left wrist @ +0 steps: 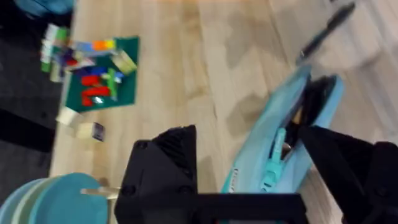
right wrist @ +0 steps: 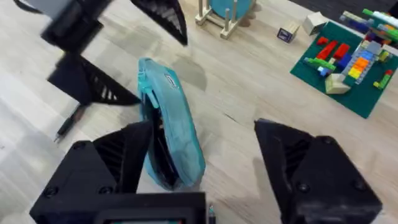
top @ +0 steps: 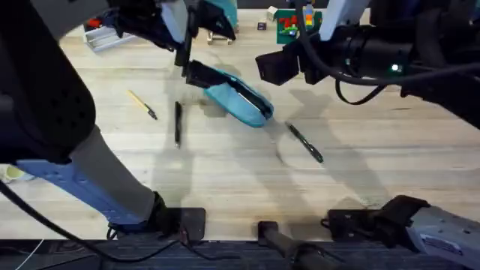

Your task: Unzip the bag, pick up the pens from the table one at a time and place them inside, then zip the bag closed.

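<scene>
Two pens (top: 178,122) are lying on the table (top: 225,180) beside the apparently unzipped bag (top: 238,98), so the spread right gripper (right wrist: 205,155) is needing to pick one while the left gripper (top: 185,64), its fingers wide apart, is raised near the bag's end.

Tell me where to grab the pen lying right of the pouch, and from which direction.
Probably mid-barrel, from straight above. That pen lies flat on the table, apart from the bag, so both long sides look free. It runs diagonally, so turn the wrist until the fingers close across its thin width. The right gripper, open, is the nearer one.
</scene>
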Controlling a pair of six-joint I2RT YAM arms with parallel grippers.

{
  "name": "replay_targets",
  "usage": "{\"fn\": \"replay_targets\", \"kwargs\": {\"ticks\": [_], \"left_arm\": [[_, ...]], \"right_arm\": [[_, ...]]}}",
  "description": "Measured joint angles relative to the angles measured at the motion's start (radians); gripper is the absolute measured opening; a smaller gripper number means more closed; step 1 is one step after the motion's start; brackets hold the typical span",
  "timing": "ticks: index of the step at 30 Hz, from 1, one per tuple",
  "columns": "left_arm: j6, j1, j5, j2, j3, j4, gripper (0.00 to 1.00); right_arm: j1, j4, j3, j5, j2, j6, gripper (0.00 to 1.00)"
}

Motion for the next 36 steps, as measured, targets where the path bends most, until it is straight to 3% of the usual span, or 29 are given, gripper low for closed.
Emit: {"fn": "replay_targets", "kwargs": {"ticks": [8,17,20,25,28,33,36], "left_arm": [[-0.002,0.06,0.132,0.0,0.061,-0.079,0.992],[-0.007,0.064,0.162,0.0,0.165,-0.302,0.995],[-0.052,0.071,0.163,0.0,0.209,-0.337,0.995],[-0.218,0.081,0.139,0.0,0.27,-0.291,0.995],[-0.363,0.082,0.086,0.0,0.298,-0.252,0.995],[-0.69,0.082,-0.08,0.0,0.379,-0.25,0.995],[-0.829,0.082,-0.167,0.0,0.421,-0.279,0.995]], "right_arm": [[-0.026,0.0,0.0,0.0,0.0,0.0,0.997],[-0.036,-0.028,0.004,0.0,0.0,0.0,0.998],[-0.036,-0.103,0.029,0.0,0.0,0.0,0.998],[-0.036,-0.163,0.078,0.0,0.0,0.0,0.998],[-0.036,-0.167,0.088,0.0,0.0,0.0,0.998],[-0.036,-0.172,0.09,0.0,0.0,0.0,0.997],[-0.036,-0.176,0.09,0.0,0.0,0.0,0.997]]}}
